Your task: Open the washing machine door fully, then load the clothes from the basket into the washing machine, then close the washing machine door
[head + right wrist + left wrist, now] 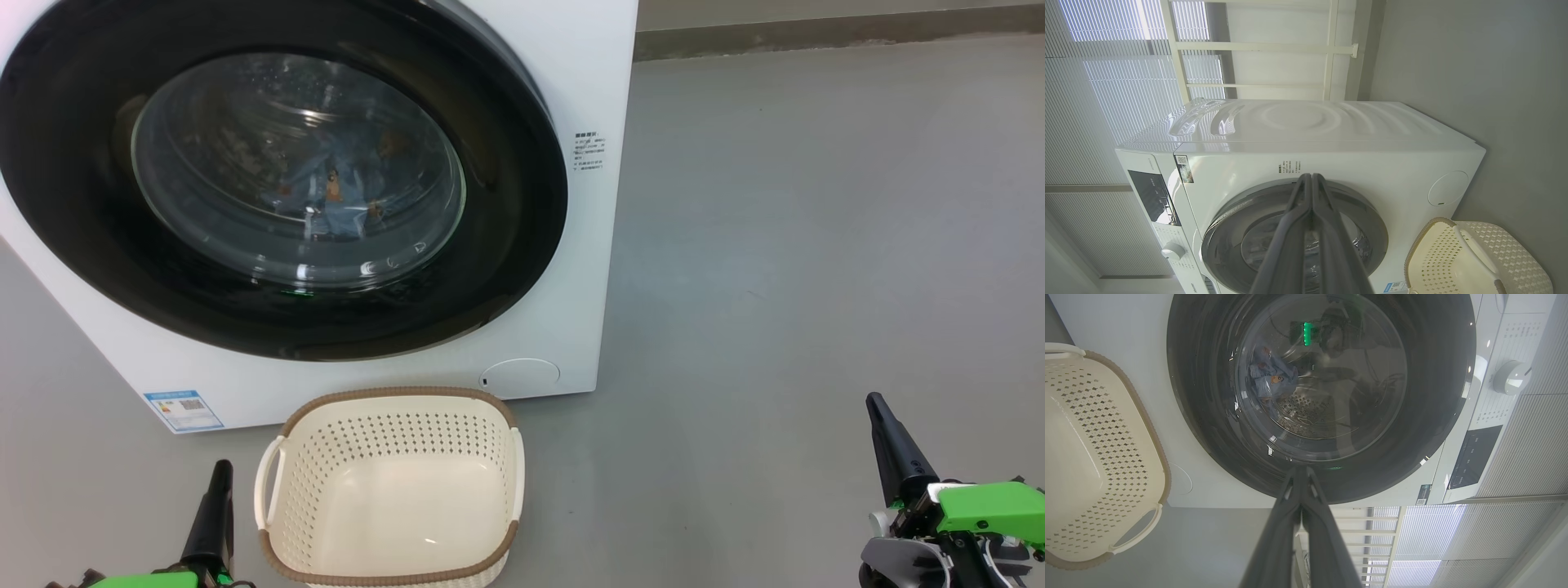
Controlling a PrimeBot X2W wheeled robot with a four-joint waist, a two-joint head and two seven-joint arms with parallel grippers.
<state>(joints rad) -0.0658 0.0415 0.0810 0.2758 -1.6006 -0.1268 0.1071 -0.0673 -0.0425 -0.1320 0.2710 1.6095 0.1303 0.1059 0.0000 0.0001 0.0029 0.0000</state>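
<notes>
I stand beside the robot and I see the washing machine (589, 98) on the grey floor (775, 245), and the washing machine door (237, 163) lies flat against its front, so it looks closed to me. Through the round glass the clothes (331, 192), light blue with small brown bears, lie inside the drum. The basket (392, 395) stands on the floor just in front of the machine, below the door, and there is nothing in it. The left pincer (220, 472) is low on the left side of the basket, near it but not touching, and its two dark fingers are pressed together with nothing between them. The right pincer (878, 408) is well apart to the right, over bare floor, also pressed together and holding nothing. I judge that the opening, the loading and the closing are all done, so the task is at its end. The next move, I think, calls for little: perhaps only a gentle push on the door edge to be sure that the latch has caught, because this I cannot tell from here.
</notes>
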